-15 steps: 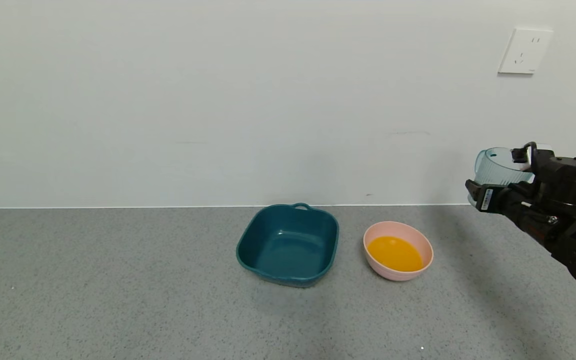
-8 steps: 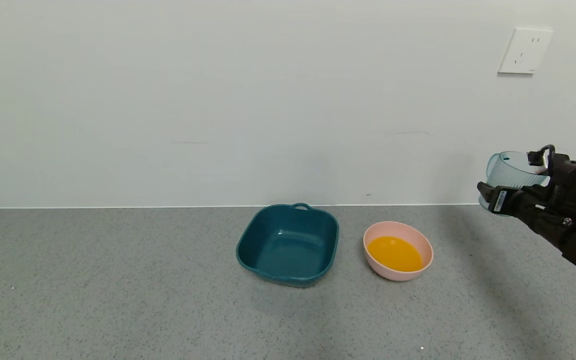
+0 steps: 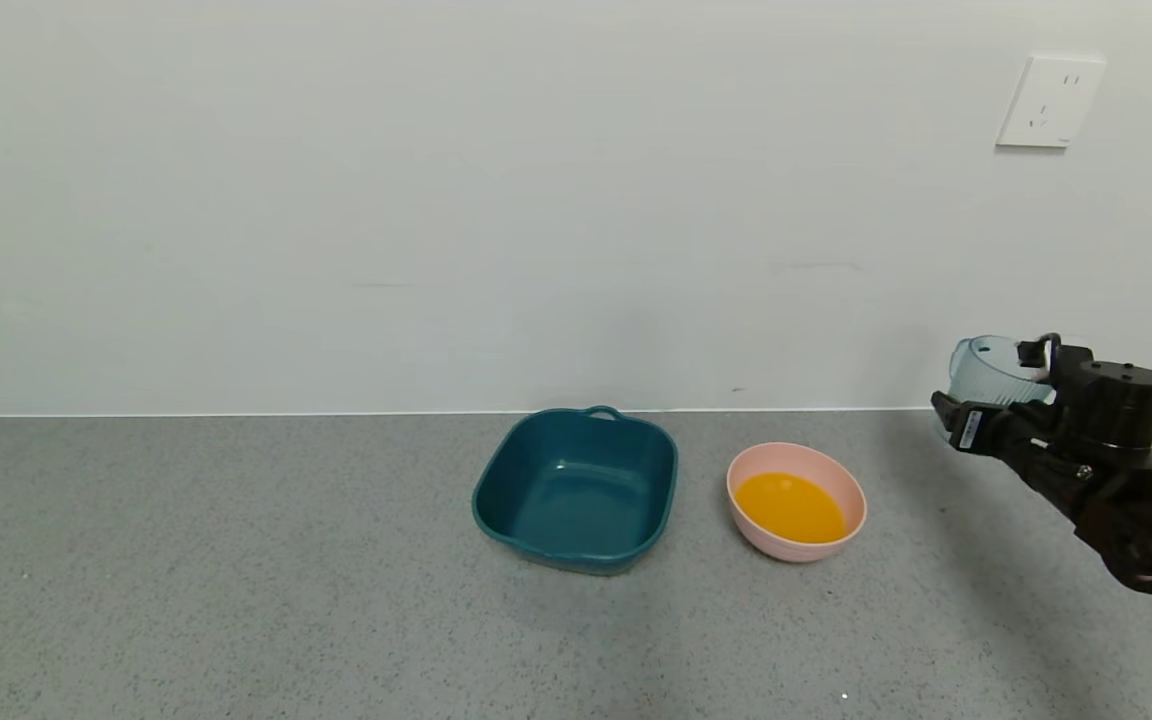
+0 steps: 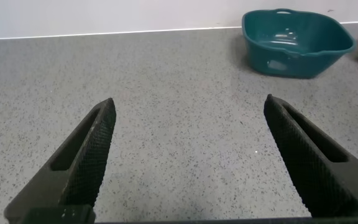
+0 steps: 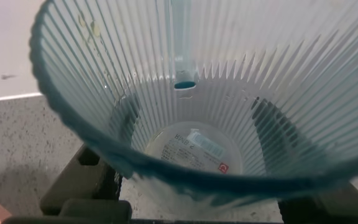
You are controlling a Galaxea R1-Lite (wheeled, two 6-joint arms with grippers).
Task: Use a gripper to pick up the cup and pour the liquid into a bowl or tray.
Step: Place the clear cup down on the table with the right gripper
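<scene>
My right gripper (image 3: 976, 425) is shut on the pale blue-green ribbed cup (image 3: 991, 372) and holds it upright above the counter, to the right of the pink bowl (image 3: 841, 478). In the right wrist view the cup (image 5: 185, 99) is empty, with my black fingers (image 5: 272, 130) showing through its walls on both sides. The orange liquid (image 3: 791, 506) lies in the pink bowl. My left gripper (image 4: 188, 118) is open and empty over bare counter, out of the head view.
A dark teal square tray (image 3: 576, 488) stands empty just left of the pink bowl, also in the left wrist view (image 4: 297, 41). The grey speckled counter (image 3: 236, 580) runs back to a white wall with a socket (image 3: 1049, 101).
My right gripper has come down with the cup, after drifting slightly right and back. The bowl, liquid and tray have not moved.
</scene>
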